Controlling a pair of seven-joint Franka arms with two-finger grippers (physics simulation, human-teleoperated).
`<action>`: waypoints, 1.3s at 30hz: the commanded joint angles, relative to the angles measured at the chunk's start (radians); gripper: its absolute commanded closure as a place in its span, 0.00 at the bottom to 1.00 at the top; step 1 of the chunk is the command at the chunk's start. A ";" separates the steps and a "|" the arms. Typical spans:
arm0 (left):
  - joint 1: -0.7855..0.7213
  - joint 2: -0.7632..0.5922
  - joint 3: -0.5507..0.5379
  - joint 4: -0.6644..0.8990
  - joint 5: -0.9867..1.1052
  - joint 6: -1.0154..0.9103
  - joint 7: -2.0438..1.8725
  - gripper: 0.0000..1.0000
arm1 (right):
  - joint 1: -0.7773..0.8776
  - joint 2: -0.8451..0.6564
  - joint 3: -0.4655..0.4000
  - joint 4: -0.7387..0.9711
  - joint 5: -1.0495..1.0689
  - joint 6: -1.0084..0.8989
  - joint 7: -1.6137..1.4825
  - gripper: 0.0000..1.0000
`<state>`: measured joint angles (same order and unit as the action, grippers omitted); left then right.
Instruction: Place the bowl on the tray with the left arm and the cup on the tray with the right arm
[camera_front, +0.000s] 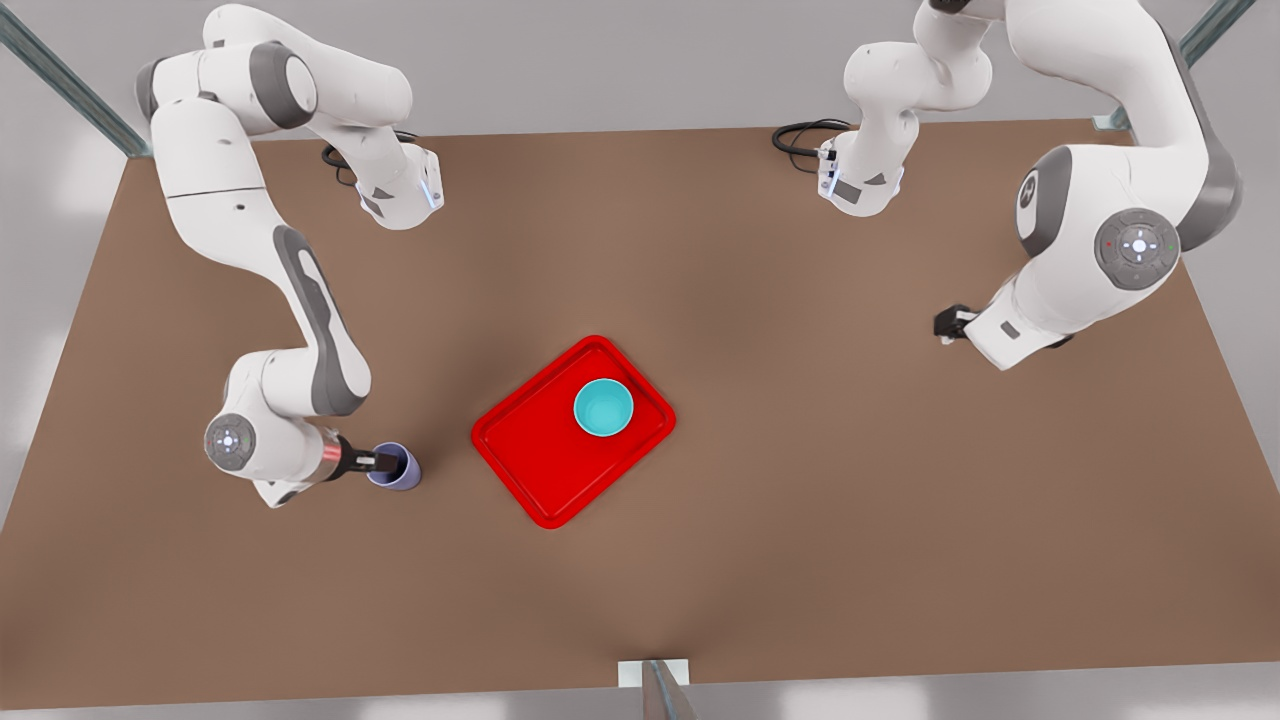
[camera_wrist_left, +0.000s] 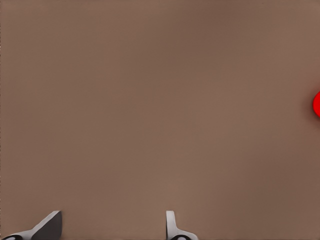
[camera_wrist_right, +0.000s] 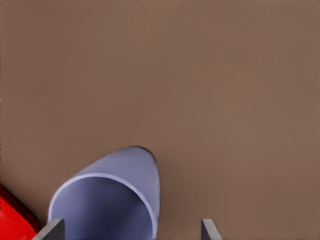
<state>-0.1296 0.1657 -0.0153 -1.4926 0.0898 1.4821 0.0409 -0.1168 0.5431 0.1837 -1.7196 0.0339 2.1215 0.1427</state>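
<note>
1. The table (camera_front: 800, 480) is brown and carries everything; it spreads under both sets of fingers in the wrist views.
2. The right arm (camera_front: 300, 290) reaches down on the front view's left, and the left arm (camera_front: 1100, 230) is folded back on the front view's right, waiting.
3. The tray (camera_front: 530, 460) is red and lies flat on the table between the two grippers, nearer the right one. A corner of it shows beside the right fingers in the right wrist view, and a sliver of it shows far off to one side of the left fingers.
4. The bowl (camera_front: 603, 407) is teal and sits upright inside the tray, in the corner farthest from the right fingers.
5. The cup (camera_wrist_right: 112, 197) is lavender and stands on the table just beside the tray, not on it.
6. The right gripper (camera_wrist_right: 132, 231) is at the cup's rim, fingers (camera_wrist_right: 52, 230) apart, one on the outside by the tray, the other well clear on the far side; not clamped.
7. The left gripper (camera_wrist_left: 110, 227) hangs over bare table, fingers (camera_wrist_left: 47, 225) apart and holding nothing.
</note>
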 joint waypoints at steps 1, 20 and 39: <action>-0.001 0.000 0.000 0.000 0.013 0.000 0.001 0.00 | 0.000 0.000 0.000 0.000 0.000 0.000 0.000 0.00; 0.001 0.006 0.000 -0.003 0.013 -0.003 0.001 0.00 | 0.002 0.063 0.000 0.008 -0.031 -0.005 0.012 0.79; -0.001 0.009 0.000 -0.003 0.014 -0.013 0.001 0.00 | 0.063 0.046 0.195 0.158 0.044 -0.143 0.195 0.79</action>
<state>-0.1288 0.1749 -0.0153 -1.4956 0.1034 1.4696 0.0414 -0.0443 0.5897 0.3802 -1.5629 0.0858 1.9894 0.3596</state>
